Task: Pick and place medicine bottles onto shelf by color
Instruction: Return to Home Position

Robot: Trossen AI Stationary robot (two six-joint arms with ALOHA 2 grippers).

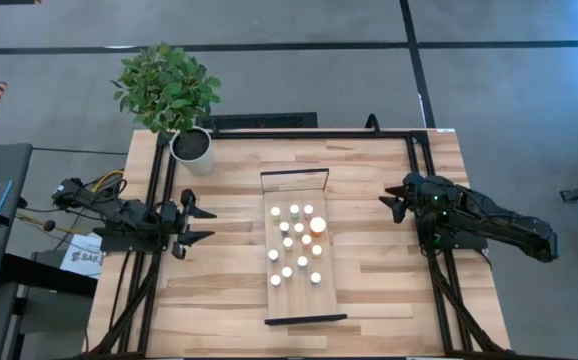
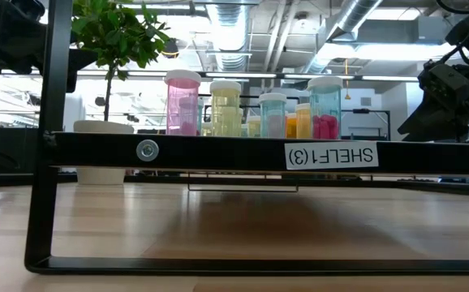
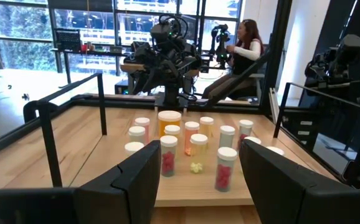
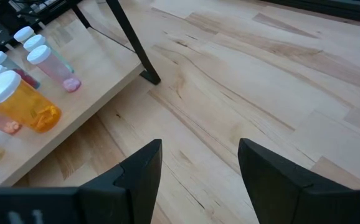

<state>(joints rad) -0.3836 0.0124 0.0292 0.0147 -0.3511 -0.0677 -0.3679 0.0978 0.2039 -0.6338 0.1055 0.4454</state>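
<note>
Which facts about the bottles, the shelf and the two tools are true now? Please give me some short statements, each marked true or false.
1. The medicine bottles stand on the shelf. True.
2. The left tool holds a bottle. False: it is open and empty, beside the shelf.
3. The right tool is open and empty. True.
4. The white plant pot stands on the shelf. False: it stands on the table, near a corner, apart from the shelf.
</note>
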